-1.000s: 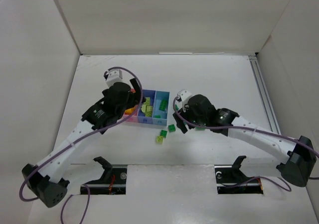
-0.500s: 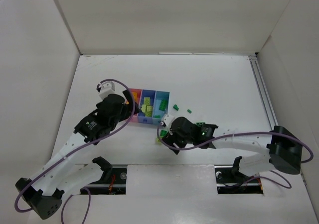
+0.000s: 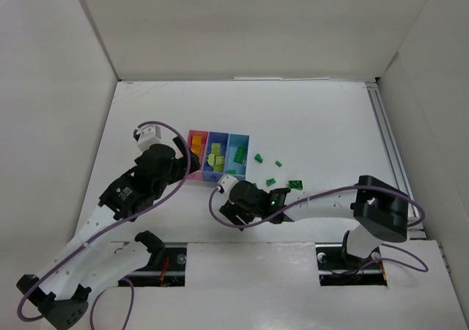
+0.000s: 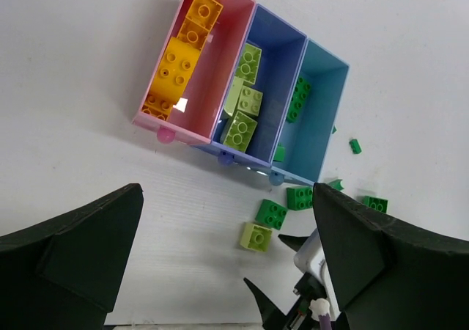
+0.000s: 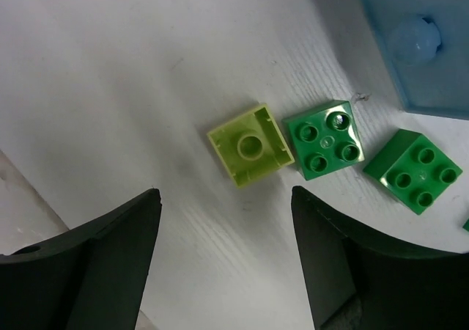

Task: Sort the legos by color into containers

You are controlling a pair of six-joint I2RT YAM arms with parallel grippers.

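My right gripper point(image 5: 225, 264) hangs low over the white table point(image 5: 110, 66), fingers spread wide with nothing between them. Just beyond the tips, about centred on the gap, lies a lime-green square plastic brick point(image 5: 250, 145), flipped so its hollow underside faces up. Being square, it has no long axis, but its sides sit turned a little against my closing line. Its right-hand side touches a dark green four-stud brick point(image 5: 324, 139), and a second dark green brick point(image 5: 412, 171) lies just beside that one. I judge the next move turns on that contact: I must come down on the lime one alone, or I will pinch its green neighbour too.

Past these stands the near corner of the light blue plastic bin point(image 5: 447, 88), the last in a joined row with the purple-blue bin point(image 4: 278, 59) and the pink bin point(image 4: 227, 26). My left gripper point(image 4: 227, 271), also spread and empty, hovers toward the pink end, farther from the loose bricks, so this pick falls to my right.

The left wrist view shows the sorting: orange-yellow bricks point(image 4: 179, 59) in pink, lime bricks point(image 4: 242, 117) in purple-blue, dark green bricks point(image 4: 299, 99) in light blue. So the lime one belongs in the middle. The overhead view hides that brick under my right wrist, but shows small dark green pieces point(image 3: 295, 184) scattered farther out, right of the bins.
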